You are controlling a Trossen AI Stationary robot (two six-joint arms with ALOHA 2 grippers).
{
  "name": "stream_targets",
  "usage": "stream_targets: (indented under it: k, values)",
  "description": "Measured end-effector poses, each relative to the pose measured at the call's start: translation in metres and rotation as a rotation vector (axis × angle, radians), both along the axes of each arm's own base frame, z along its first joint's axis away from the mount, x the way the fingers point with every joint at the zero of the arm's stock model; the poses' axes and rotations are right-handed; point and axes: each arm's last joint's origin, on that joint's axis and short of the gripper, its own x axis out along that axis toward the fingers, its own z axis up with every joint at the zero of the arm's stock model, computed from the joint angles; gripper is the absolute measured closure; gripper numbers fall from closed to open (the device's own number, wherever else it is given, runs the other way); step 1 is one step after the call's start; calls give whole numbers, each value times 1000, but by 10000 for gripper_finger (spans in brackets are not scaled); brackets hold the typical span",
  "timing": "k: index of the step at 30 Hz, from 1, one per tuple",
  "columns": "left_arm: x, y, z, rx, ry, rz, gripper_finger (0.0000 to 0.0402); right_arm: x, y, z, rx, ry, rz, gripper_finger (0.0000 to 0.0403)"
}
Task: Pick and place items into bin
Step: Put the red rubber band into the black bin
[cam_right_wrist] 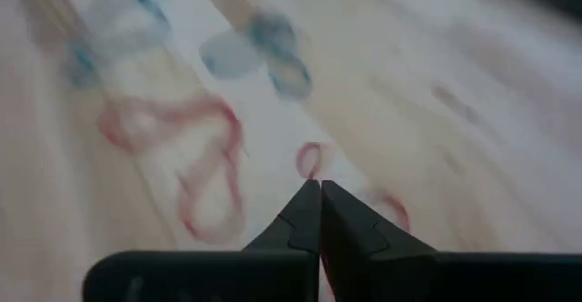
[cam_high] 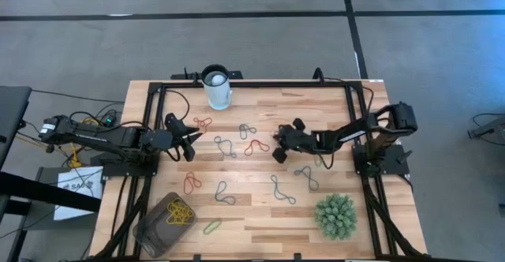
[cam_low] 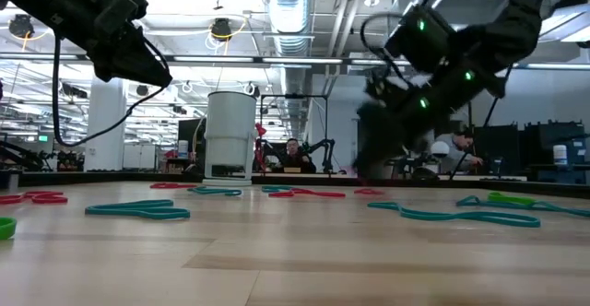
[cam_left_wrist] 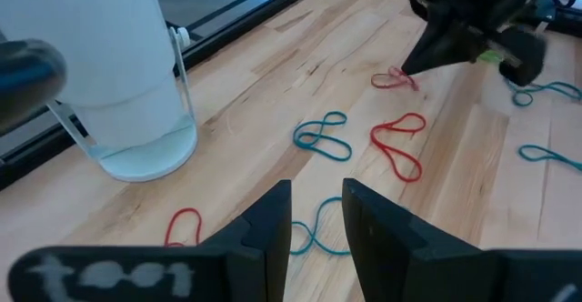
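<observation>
A robotics lab or workshop is shown: exposed ceiling ducts (cam_low: 304, 11) and hanging lamps (cam_low: 221, 29) are seen, seated people (cam_low: 293, 154) at benches, and a wooden table (cam_high: 260, 215) framed by black rails.

High view straight down, low view level — both share the table (cam_high: 260, 207).

A white cup (cam_high: 217, 87) is standing at the table's (cam_high: 260, 215) far edge, a green plant ball (cam_high: 335, 216) is sitting near its right corner.
</observation>
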Motion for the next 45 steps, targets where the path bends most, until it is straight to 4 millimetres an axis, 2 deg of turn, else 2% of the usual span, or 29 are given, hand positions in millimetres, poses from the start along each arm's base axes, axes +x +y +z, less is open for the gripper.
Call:
stream_targets:
  k: [8, 13, 22, 30, 37, 45]
  values:
    - [5, -1, 10, 64, -76, -47, 313, 31, 2, 40, -25, -159, 118, 402]
    - [8, -4, 14, 90, -96, -165, 313, 52, 8, 66, -55, -231, 211, 402]
    - [22, -7, 17, 150, -134, -246, 313, 74, 14, 109, -136, -348, 261, 403]
    - [41, -10, 16, 231, -160, -305, 313, 79, 15, 126, -182, -461, 278, 403]
    - [59, -9, 20, 308, -256, -309, 311, 80, 15, 131, -199, -506, 278, 403]
    - [75, -1, 14, 259, -314, -360, 258, 80, 15, 131, -197, -506, 292, 403]
